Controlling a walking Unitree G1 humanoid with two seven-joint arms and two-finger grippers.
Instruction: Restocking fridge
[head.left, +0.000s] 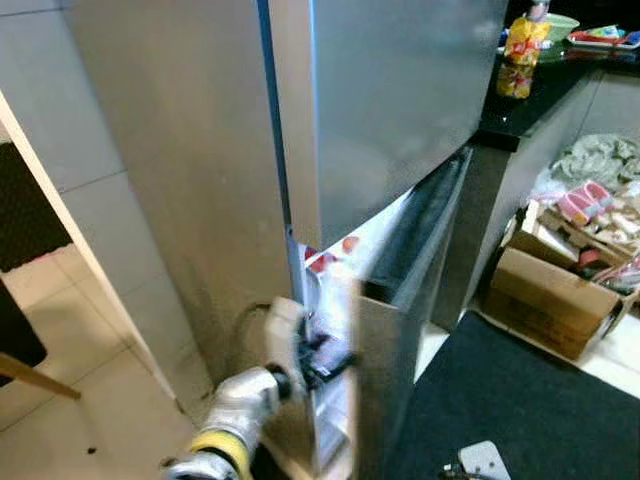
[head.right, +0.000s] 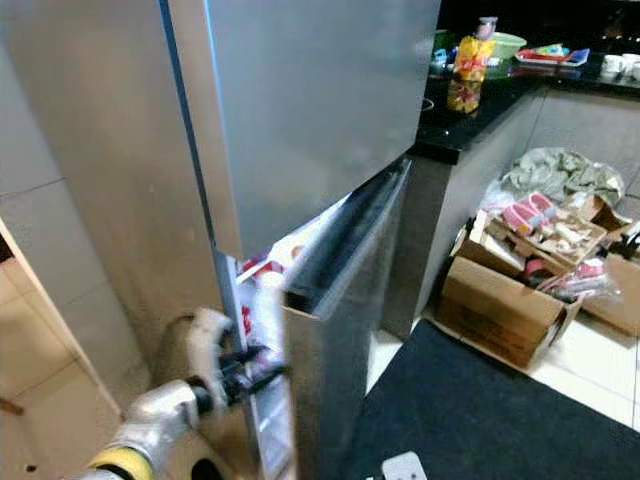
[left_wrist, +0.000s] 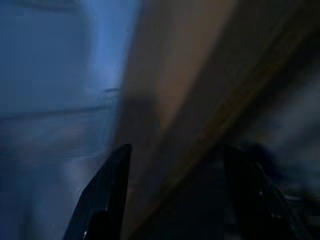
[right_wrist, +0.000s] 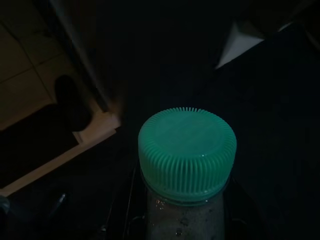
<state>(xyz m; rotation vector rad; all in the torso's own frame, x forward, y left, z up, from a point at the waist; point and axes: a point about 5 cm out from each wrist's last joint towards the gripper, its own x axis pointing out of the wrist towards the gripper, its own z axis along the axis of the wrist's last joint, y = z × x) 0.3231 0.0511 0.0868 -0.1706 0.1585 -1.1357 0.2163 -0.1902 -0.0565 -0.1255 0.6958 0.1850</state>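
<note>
Our left gripper (head.right: 262, 372) sits at the gap of the fridge's lower door (head.right: 335, 330), its black fingers (head.left: 335, 362) reaching in against the door's near edge. The wrist view there is blurred, showing two dark fingers with space between them, so we read them as spread, but whether they press on the door edge we cannot tell.

Our right gripper (right_wrist: 185, 225) is low on the right, and its fingers are closed around the neck of a bottle (right_wrist: 184, 220) with a green ribbed cap (right_wrist: 186, 150). The bottle's long axis runs along the fingers, cap pointing back toward the wrist camera, over the dark mat (head.left: 520, 400).

The relation that counts: the fridge opening lies to the left and farther than the bottle, and the lower door, swung out towards us, stands between the right arm and the shelves. Red and white items (head.right: 262, 275) show inside the lit gap. We judge the left arm must swing the door wider before the right can carry the bottle round its edge.

Off to the right, a cardboard box (head.left: 545, 295) sits on the floor by the black counter (head.left: 520, 115).
</note>
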